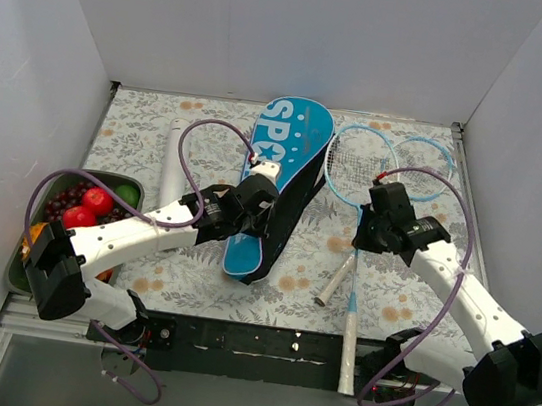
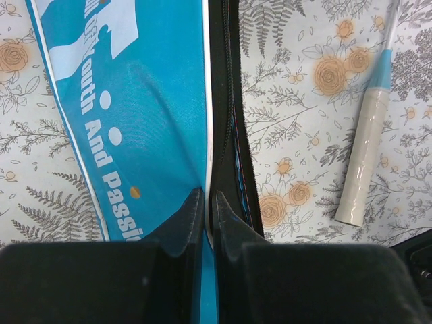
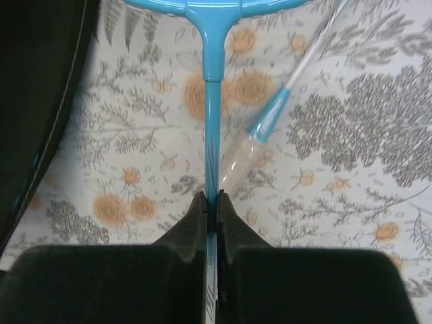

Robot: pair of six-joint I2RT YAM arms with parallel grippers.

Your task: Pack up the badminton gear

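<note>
Floral-print tablecloth (image 1: 189, 282), left gripper (image 2: 208, 202) pinching glossy blue cover (image 2: 148, 101) between its fingers (image 2: 182, 229), right gripper (image 3: 213, 202) clenched on thin blue racket (image 3: 212, 121) shaft stretching ahead

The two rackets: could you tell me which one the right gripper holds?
The blue-shafted racket, pinched in the right gripper; the other racket, thin-shafted, lies loose alongside.
</note>
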